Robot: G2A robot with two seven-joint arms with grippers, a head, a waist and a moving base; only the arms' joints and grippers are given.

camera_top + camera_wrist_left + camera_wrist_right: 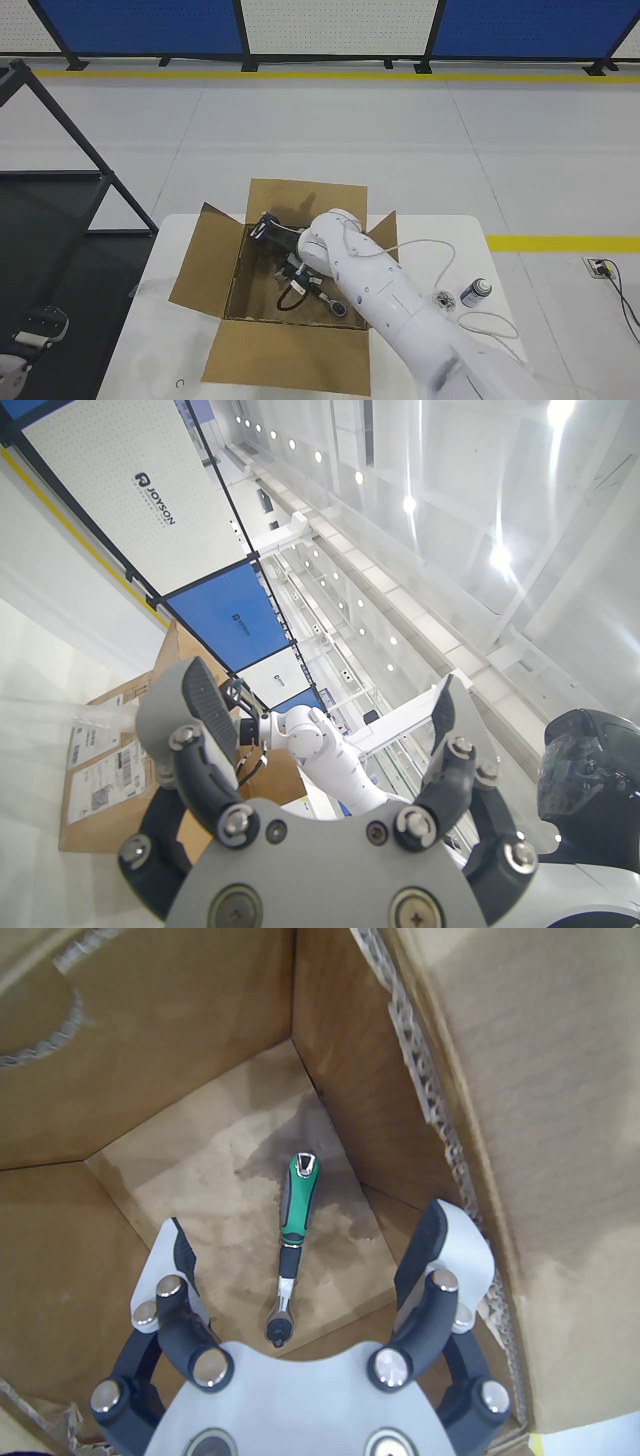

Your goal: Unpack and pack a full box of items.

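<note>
At the left stands a black metal rack (70,190), off the counter (150,340). The white counter carries an open cardboard box (200,262) with all four flaps folded outward.

The left gripper (325,690) is low beside the box, with its fingers (205,695) released, spread wide and holding nothing. They point up toward the ceiling. From this wrist the outer wall of the box (165,650) shows, with white paper labels (105,780) stuck to it, and the right arm (325,750) bends over the rim into the box.

In the top view the right arm (350,265) comes from the lower right across the right flap and turns down into the box, its black wrist end close to the far left inner corner. Inside, the right gripper (305,1228) hangs above the box floor (200,1168) with its fingers (425,1238) released and wide apart, touching nothing. Between them and below lies a ratchet wrench (297,1208), flat on the cardboard floor near one side wall. Its green and grey handle points away from the gripper, and its metal head and black socket drive lie nearest the wrist.

To the right of the box, a small blue and white can (476,291) rests on the counter, well apart from the box.
</note>
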